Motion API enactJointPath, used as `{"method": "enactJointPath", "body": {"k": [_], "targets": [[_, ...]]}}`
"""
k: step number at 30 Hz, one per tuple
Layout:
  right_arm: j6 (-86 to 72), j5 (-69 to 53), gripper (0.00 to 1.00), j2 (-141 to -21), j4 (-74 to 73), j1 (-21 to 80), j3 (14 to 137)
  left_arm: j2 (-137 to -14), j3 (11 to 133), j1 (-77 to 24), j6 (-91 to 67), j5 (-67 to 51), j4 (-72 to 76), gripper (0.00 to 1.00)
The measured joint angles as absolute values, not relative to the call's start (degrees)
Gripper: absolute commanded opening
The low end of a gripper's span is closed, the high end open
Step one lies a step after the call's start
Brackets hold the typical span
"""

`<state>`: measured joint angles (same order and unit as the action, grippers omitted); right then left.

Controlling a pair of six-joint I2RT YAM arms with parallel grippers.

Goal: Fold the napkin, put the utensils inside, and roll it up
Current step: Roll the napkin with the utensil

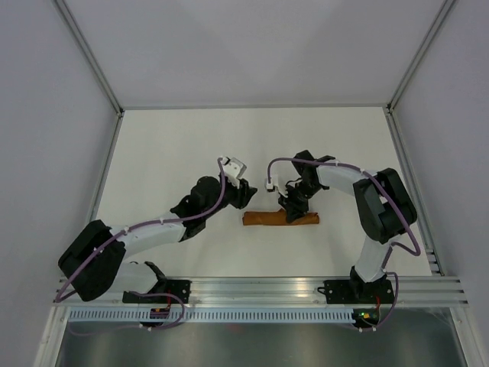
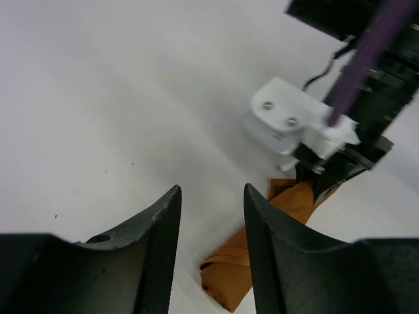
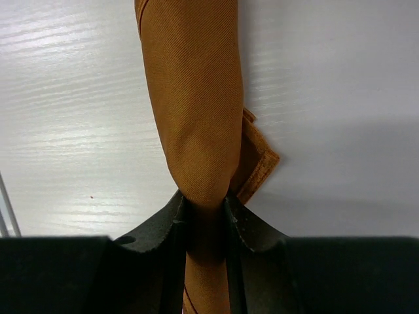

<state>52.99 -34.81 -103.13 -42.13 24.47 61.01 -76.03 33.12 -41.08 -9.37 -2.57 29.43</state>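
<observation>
Where right pincer [image 3: 204, 204] clamps the napkin [image 3: 196, 98], a hemmed corner [image 3: 260, 160] protrudes.

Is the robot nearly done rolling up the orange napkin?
Nearly. The napkin already lies as a tight roll on the table. The right gripper pinches it; the left gripper hangs open beside it, holding nothing. No knife shows, so I cannot tell whether it is inside. What's left: taking hold with the left gripper too, then letting go.
</observation>
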Motion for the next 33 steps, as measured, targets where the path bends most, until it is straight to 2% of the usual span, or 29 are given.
{"method": "enactJointPath", "body": {"k": [8, 17, 26, 33], "targets": [[53.8, -38.4, 0.2, -109.5, -50.0, 22.6, 67.8, -77.7, 33.1, -54.3, 6.5, 4.7, 31.7, 0.6], [53.8, -39.5, 0.2, -111.5, -52.2, 21.9, 69.7, -90.7, 38.4, -63.4, 22.2, 7.4, 27.6, 0.67], [53.8, -40.3, 0.2, -111.8, -52.4, 21.5, 69.8, -99.6, 42.0, -65.4, 30.7, 8.7, 26.3, 0.74], [53.8, -40.6, 0.2, -112.4, -53.0, 21.3, 70.4, -103.2, 44.6, -64.7, 33.0, 9.0, 27.2, 0.72]]}}
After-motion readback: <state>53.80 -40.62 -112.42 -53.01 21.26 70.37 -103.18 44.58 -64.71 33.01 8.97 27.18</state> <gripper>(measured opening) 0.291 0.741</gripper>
